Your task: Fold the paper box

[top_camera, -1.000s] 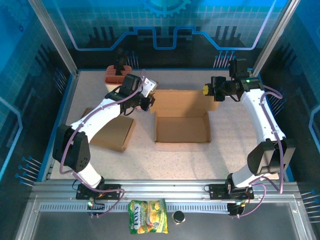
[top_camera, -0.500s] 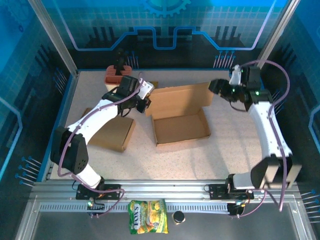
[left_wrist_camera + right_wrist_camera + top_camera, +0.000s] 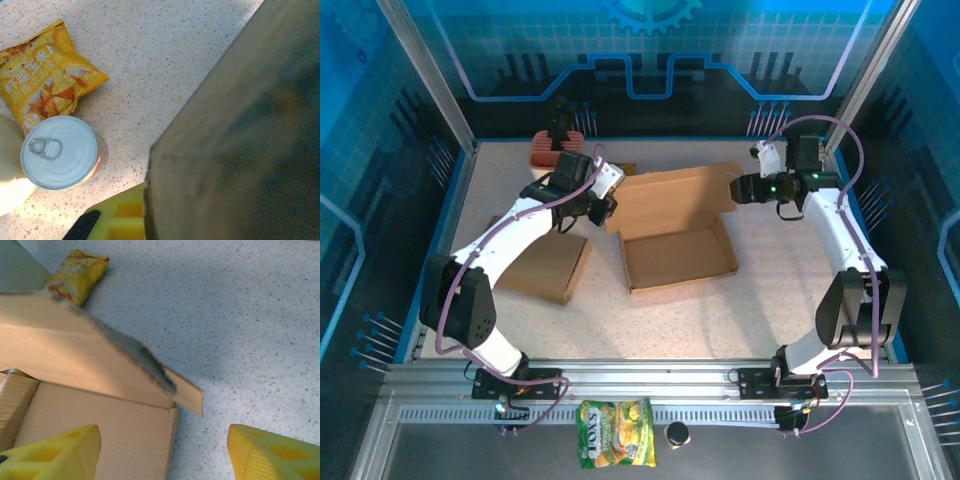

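Top external | L gripper (image 3: 609,207) clamps brown cardboard paper box (image 3: 678,255) flap | R gripper (image 3: 734,187) open

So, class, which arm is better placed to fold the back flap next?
Likely right: the right gripper is open beside one end of the back flap; the left gripper is shut on a corner of the paper box.

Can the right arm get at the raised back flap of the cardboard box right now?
Likely yes. The right gripper is open beside the right end of the raised flap of the paper box, with nothing between them.
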`<state>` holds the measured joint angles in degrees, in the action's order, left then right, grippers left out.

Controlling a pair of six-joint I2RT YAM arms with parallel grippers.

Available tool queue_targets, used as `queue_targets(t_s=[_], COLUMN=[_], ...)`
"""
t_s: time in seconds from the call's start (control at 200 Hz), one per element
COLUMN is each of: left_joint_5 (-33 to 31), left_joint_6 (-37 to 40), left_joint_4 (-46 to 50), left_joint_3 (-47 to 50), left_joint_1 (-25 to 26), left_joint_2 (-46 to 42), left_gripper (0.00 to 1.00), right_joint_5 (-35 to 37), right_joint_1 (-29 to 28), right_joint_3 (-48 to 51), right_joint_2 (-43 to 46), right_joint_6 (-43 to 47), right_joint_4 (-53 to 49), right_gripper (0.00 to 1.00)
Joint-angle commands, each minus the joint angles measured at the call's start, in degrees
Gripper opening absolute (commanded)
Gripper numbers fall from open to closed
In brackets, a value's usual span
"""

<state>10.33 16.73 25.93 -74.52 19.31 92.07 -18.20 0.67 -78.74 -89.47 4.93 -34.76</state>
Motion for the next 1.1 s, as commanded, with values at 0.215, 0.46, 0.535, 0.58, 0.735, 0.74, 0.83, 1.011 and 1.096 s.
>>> queue_targets(t_s=[0.215,0.46,0.535,0.58,0.735,0.74,0.83,1.011,1.096], left_joint_5=[0.9,0.8,0.7,0.6,-0.9,-0.9,-2.8,-8.2,-17.1], left_joint_6=[1.0,0.5,0.5,0.2,-2.7,-2.8,-5.0,-12.1,-18.8], left_joint_4=[2.3,2.7,2.8,2.8,2.9,3.0,3.2,2.0,2.2], left_joint_3=[-3.7,-4.8,-4.9,-5.2,-6.9,-7.0,-8.9,-13.0,-17.0], left_joint_1=[-0.7,-0.7,-0.7,-0.7,-0.5,-0.5,0.2,3.3,6.0], left_joint_2=[1.4,2.1,2.4,2.6,3.9,3.9,5.1,8.0,10.9], left_gripper=[0.01,0.01,0.01,0.01,0.01,0.01,0.01,0.00,0.00], right_joint_5=[-5.9,-5.2,-5.1,-4.4,-1.2,-1.0,0.8,8.0,11.1], right_joint_1=[-0.4,-1.1,-1.2,-1.3,-2.7,-2.7,-3.1,-4.7,-5.5], right_joint_3=[-9.0,-11.2,-11.9,-12.2,-12.0,-12.0,-10.7,-8.5,-5.9], right_joint_2=[-8.4,-11.2,-11.6,-11.8,-11.7,-11.6,-10.6,-6.9,-4.0], right_joint_6=[5.5,5.1,5.0,4.8,5.1,5.1,4.0,-1.6,-5.8], right_joint_4=[-4.9,-5.9,-6.2,-6.5,-7.4,-7.5,-6.4,-2.6,1.7], right_gripper=[0.62,0.43,0.34,0.28,0.13,0.12,0.05,0.00,0.00])
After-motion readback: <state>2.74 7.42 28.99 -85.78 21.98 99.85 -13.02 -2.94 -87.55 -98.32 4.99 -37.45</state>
